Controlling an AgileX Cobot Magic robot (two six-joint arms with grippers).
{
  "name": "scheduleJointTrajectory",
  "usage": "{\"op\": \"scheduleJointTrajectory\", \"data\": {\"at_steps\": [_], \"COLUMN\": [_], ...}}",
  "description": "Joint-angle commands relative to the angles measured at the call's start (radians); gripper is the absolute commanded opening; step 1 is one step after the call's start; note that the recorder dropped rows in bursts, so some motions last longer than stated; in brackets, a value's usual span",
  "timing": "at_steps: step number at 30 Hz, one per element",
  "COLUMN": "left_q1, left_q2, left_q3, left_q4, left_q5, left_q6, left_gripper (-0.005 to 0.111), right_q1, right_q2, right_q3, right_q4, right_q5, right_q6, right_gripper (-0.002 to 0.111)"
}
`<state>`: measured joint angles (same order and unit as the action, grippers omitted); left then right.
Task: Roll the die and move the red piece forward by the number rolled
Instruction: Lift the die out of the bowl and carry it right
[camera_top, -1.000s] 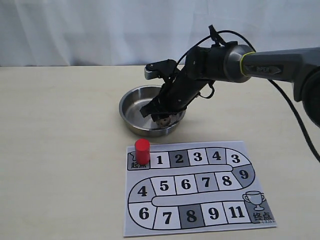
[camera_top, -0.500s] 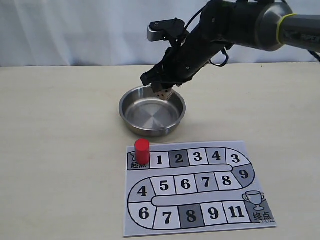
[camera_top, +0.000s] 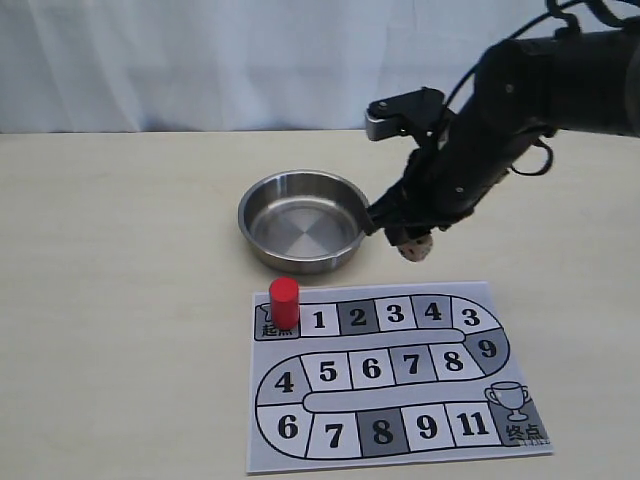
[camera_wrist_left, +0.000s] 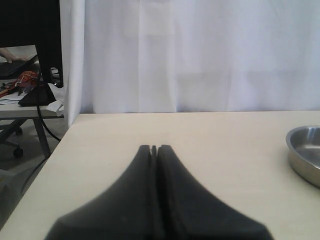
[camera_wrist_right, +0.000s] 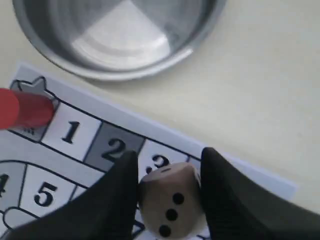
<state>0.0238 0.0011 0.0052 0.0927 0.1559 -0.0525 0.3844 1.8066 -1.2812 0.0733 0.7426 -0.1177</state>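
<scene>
Desk (camera_top: 120, 300): pale beige, matte, flat. Round steel bowl (camera_top: 304, 225) sits directly on it, mid-desk. Printed paper board sheet (camera_top: 395, 375) lies flat just beside bowl on near side, slightly skewed.

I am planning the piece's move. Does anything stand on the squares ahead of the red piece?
Nothing visible does. The squares after the red piece on the board are bare; the die sits in the right gripper, beside the bowl.
</scene>
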Motion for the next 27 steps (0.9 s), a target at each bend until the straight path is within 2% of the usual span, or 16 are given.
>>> {"op": "scheduleJointTrajectory", "data": {"at_steps": [1,6,12,19,24,27], "left_q1": [0.000,0.000,0.000,0.000,0.000,0.000], "left_q2": [-0.001,-0.001,-0.001,-0.001,-0.001,-0.001], "left_q3": [-0.005,-0.005,-0.005,-0.005,-0.005,-0.005], "left_q4": [0.000,0.000,0.000,0.000,0.000,0.000], "left_q5": [-0.013,-0.013,-0.013,-0.013,-0.013,-0.013], "left_q6": [0.000,0.000,0.000,0.000,0.000,0.000], "left_gripper": [0.000,0.000,0.000,0.000,0.000,0.000], "right_q1": [-0.098,-0.210,-0.284,-0.295,-0.288,-0.288], "right_q2": [-0.084,-0.153,-0.179,-0.179,-0.179,-0.179], "right_q3": [0.134,0.242,0.326,0.376,0.376,0.376], "right_q4": [-0.018,-0.064,-0.194,-0.548,-0.520,-0.343], "right_q5": [-0.059,-0.064,-0.059,-0.116,-0.121,-0.131], "right_q6": [0.006,0.014,0.047,0.443,0.455,0.352], "right_gripper": [0.004,0.004,0.004,0.004,0.004,0.005]}}
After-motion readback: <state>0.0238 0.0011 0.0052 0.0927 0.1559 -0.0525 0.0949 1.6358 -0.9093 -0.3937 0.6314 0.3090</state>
